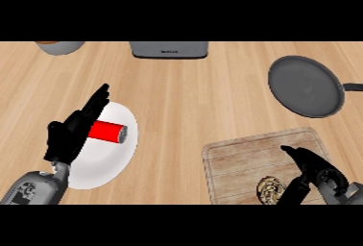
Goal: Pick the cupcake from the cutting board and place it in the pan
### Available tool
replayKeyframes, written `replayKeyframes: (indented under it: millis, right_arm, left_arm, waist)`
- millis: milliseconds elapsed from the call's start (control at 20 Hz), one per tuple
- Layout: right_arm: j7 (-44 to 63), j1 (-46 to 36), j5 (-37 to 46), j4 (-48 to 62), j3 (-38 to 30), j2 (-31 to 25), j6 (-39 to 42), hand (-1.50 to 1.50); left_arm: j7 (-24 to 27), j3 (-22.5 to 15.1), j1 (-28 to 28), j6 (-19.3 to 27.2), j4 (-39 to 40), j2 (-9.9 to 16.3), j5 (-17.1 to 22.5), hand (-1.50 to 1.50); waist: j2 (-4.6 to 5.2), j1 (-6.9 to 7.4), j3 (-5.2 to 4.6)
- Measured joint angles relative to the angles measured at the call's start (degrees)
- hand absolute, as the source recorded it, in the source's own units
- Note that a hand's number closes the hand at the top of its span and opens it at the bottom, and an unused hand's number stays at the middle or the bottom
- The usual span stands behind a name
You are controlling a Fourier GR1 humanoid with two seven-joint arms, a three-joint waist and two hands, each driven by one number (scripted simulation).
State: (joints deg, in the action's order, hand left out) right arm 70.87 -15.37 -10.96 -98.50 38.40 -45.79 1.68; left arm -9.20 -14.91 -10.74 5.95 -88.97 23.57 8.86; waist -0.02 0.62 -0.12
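Note:
The cupcake [269, 189] lies on the wooden cutting board [248, 153] at the lower right, seen from above as a brown swirled top. My right hand [306, 174] is just to its right, fingers and thumb spread, not closed round it. The dark grey pan [306, 86] sits at the upper right, its handle pointing right. My left hand [74, 127] rests open at the left, fingers straight, over the edge of a white plate.
A white plate [113, 158] at the left holds a red can [106, 131] lying on its side. A grey appliance [169, 49] stands at the back centre and a bowl [59, 46] at the back left.

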Motion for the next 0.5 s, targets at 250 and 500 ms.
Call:
replayKeyframes:
  millis: [250, 500]
  right_arm:
    - [-0.78, 1.15, 2.69, 1.34, 1.39, 1.19, -1.01, -1.5]
    - [-2.23, 2.34, 4.51, 2.61, 2.07, 2.95, -1.36, 1.5]
  left_arm:
    - [0.29, 0.93, 0.57, -0.59, 0.01, -0.15, -0.25, 0.0]
    - [-0.05, 1.06, 1.99, -0.51, -1.2, -0.81, -1.21, 0.0]
  waist:
    - [-0.06, -0.35, 0.01]
    - [-0.37, -0.34, -0.32]
